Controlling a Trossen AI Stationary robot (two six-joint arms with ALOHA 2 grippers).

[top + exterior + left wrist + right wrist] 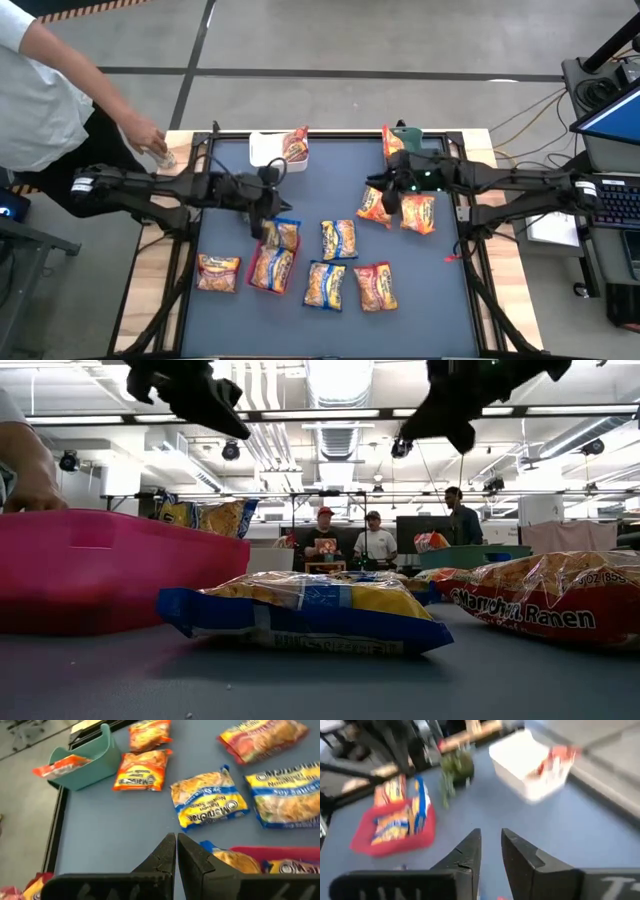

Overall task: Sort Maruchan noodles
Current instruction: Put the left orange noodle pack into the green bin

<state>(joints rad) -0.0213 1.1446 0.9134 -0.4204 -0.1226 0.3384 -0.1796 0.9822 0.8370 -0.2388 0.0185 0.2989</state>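
While inside the red tray [365,842], two blue-trimmed noodle packets [402,815].

Blurred white bin [532,762]; red packet [560,598] cut off.

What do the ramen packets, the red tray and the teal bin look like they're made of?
Ramen packets: thin glossy plastic film, judging by the crinkles and glare.
Red tray: likely rigid moulded plastic, smooth, even colour with a soft sheen.
Teal bin: also seems moulded plastic, matte, with rounded edges.
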